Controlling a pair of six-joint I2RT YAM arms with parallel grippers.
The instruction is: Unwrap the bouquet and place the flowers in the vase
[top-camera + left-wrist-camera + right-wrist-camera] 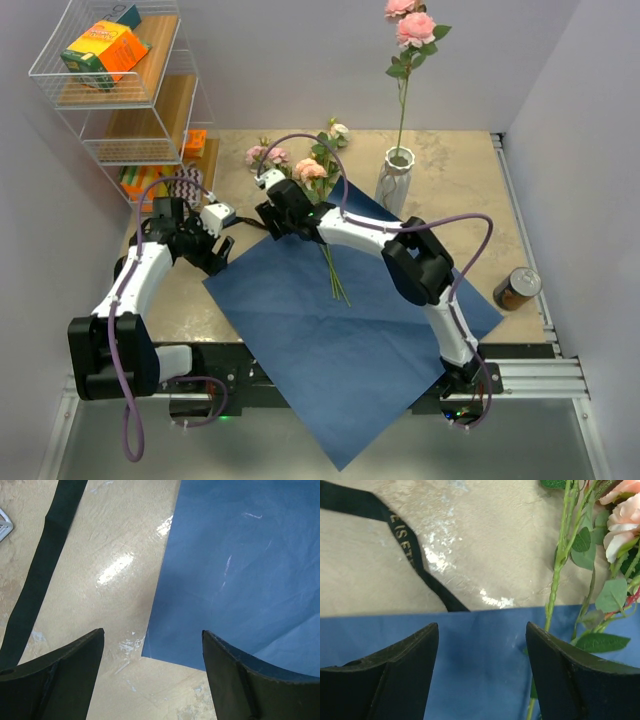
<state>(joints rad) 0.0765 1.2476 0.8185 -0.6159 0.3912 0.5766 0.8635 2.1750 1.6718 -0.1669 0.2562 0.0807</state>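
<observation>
On the beige desk (470, 185) the blue paper (330, 350) lies unrolled, ribbon (402, 535) off, so the flowers (560, 555) rest loose just right of the right claw (481, 627), which gapes empty, likely ready for the next stem. The left claw (152, 632) is released too. Beyond the right claw stands the vase (395, 180), one rose (415, 28) in it.

One vase (395, 185), one blue sheet (330, 340), one ribbon (406, 542), one can (517, 288), at least five rose heads (415, 28).

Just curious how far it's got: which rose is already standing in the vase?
The tall pink rose, upright in the white vase; the other flowers lie flat across the blue paper's far edge.
</observation>
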